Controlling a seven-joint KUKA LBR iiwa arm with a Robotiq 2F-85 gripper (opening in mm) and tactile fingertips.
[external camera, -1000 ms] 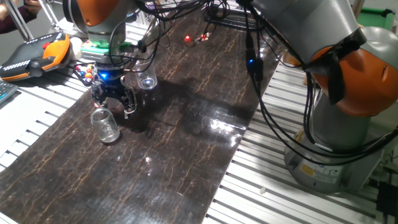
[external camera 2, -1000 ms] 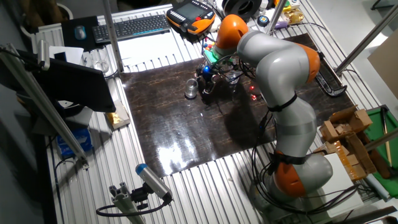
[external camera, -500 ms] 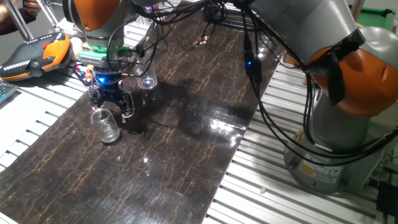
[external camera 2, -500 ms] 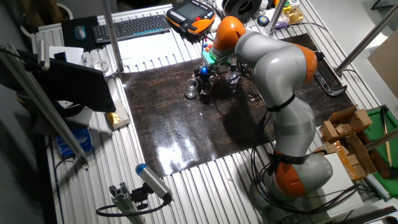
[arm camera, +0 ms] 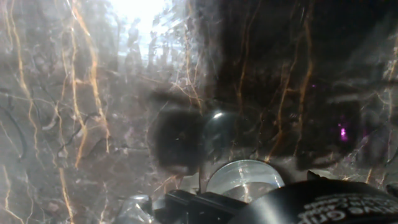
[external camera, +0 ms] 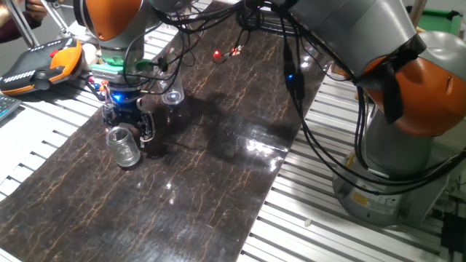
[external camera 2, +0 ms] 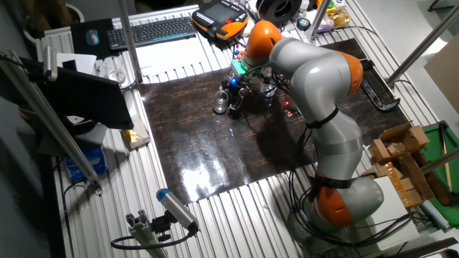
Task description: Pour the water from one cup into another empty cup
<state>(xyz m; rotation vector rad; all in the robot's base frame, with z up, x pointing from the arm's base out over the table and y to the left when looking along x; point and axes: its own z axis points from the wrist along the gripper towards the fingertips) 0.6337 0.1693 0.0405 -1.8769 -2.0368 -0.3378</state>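
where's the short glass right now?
In one fixed view the short glass stands upright at the dark mat's left side, right beside the gripper; the tall cup stands behind.

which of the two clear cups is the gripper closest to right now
The short squat glass: the gripper hangs right beside it. The taller tapered cup stands apart, farther back on the mat.

Squat glass point(external camera: 124, 145) stands just beside tool point(external camera: 129, 122); tall cup stands on mat point(external camera: 218, 167) beyond

Place: a robotics lab.
Evidence: slatted aluminium-profile table point(external camera 2: 215, 215), grey-and-orange robot arm point(external camera 2: 323, 93), black computer keyboard point(external camera 2: 150, 30), orange teach pendant point(external camera: 40, 62), tangled black cables point(external camera: 306, 109).
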